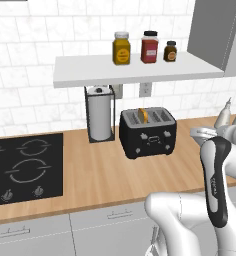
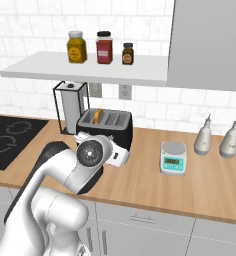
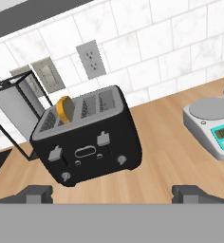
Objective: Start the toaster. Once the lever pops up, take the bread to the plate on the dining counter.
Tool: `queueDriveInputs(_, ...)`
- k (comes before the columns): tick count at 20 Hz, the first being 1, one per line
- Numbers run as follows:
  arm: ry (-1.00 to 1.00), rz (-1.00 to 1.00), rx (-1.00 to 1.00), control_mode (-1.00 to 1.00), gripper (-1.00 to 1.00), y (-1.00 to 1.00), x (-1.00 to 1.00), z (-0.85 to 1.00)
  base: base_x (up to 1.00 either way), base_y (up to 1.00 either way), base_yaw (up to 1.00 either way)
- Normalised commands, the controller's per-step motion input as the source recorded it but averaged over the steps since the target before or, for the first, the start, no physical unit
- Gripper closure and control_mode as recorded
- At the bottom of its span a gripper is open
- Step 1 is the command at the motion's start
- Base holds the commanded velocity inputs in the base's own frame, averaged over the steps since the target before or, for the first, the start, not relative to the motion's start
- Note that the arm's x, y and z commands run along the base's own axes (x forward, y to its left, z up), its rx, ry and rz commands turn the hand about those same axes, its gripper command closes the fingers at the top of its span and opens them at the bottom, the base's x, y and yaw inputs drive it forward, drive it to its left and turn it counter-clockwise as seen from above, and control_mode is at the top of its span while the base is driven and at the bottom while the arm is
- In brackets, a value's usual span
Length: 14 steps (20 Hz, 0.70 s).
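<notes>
The end effector [image 3: 112, 192] hangs released in front of the toaster [image 3: 88, 142], facing its levers (2 tabs, both up); bread [image 3: 65, 109] sits in a slot, ready for toasting.

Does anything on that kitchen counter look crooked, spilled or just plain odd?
Nothing is spilled or broken. One small oddity: the bread standing in the toaster looks round and orange-rimmed, sticking up from one slot. Everything else stands upright.
</notes>
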Motion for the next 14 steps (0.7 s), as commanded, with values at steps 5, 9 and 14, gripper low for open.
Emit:
queueDriveInputs(5, 0.0, 0.0, 0.0, -1.0, -1.0, 0.0, 0.0, 0.0, 0.0, 0.0, 0.0)
queueDriveInputs(9, 0.0, 0.0, 0.0, -1.0, -1.0, 0.0, 0.0, 0.0, 0.0, 0.0, 0.0)
queueDriveInputs(14, 0.0, 0.0, 0.0, -1.0, -1.0, 0.0, 0.0, 0.0, 0.0, 0.0, 0.0)
